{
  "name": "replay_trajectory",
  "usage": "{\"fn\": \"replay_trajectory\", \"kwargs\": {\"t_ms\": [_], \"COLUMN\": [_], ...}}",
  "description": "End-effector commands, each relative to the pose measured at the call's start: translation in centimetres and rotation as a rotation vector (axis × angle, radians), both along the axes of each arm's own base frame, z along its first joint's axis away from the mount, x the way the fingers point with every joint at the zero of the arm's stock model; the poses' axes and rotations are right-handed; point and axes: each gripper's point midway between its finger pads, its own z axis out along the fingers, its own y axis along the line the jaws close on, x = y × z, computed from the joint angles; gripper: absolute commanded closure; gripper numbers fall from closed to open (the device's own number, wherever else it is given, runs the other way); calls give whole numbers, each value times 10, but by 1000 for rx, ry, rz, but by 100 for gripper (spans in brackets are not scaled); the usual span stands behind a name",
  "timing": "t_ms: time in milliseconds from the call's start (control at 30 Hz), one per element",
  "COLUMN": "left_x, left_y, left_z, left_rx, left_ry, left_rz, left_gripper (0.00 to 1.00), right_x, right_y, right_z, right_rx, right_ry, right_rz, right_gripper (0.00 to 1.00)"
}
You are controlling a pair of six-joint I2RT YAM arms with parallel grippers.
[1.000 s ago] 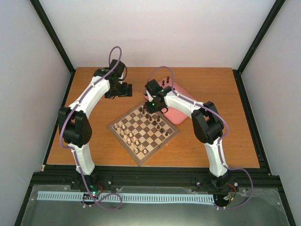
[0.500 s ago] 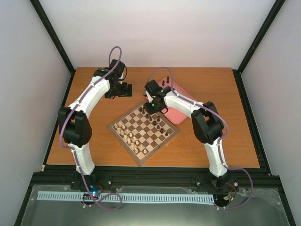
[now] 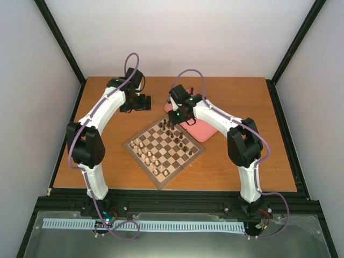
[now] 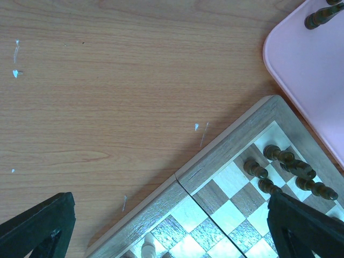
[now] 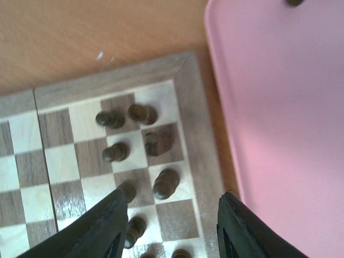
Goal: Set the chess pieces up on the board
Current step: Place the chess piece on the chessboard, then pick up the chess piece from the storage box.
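The board (image 3: 164, 148) lies turned like a diamond in the middle of the table. Several dark chess pieces (image 3: 177, 137) stand along its far right side and pale chessmen (image 3: 145, 153) along its near left side. My right gripper (image 3: 175, 116) hovers open and empty over the board's far corner. In the right wrist view (image 5: 172, 215) a dark piece (image 5: 165, 183) stands between its jaws, with others (image 5: 115, 152) beside it. My left gripper (image 3: 141, 102) is open and empty over bare table beyond the board, whose corner (image 4: 231, 156) and dark pieces (image 4: 255, 169) show in the left wrist view.
A pink tray (image 3: 200, 122) lies against the board's far right edge with a few dark pieces (image 3: 192, 91) standing at its far end; it also shows in the right wrist view (image 5: 279, 107) and the left wrist view (image 4: 306, 70). Black frame posts stand at the table's corners.
My right arm has shifted back and to the right, its gripper drawing a little towards the tray end of the board's far corner. The left arm has not moved.
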Motion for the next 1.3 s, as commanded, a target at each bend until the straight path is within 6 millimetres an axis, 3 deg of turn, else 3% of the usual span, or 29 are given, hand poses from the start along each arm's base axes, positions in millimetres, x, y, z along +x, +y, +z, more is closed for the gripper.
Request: {"fn": "replay_trajectory", "kwargs": {"t_ms": [0,67,233,400,600,733,933,1267], "left_x": [2,3,3,2,2,3,5,8], "left_y": [-1,-1,-2,-3,-5,-8,-9,-9], "left_z": [21,21,21,21,18,12,5,-3], "left_rx": [-16,-17,-19,-25,-31,-33,-27,-15], "left_ry": [-53,-53,-53,-49,-42,-26,-9,12], "left_rz": [-3,-3,-2,-5,-6,-11,-14,-14], "left_gripper": [0,0,0,0,0,0,0,0], "right_x": [33,50,104,165,210,229,242,256], "right_y": [-16,-25,-50,-81,-102,-104,-99,-97], "right_z": [53,69,82,80,58,42,16,-5], "right_rx": [60,58,30,45,47,61,80,126], "right_ry": [-119,-169,-249,-286,-349,-368,-353,-343], "right_rz": [-93,-129,-222,-347,-406,-408,-400,-425], "right_gripper": [52,49,46,40,40,40,40,44]}}
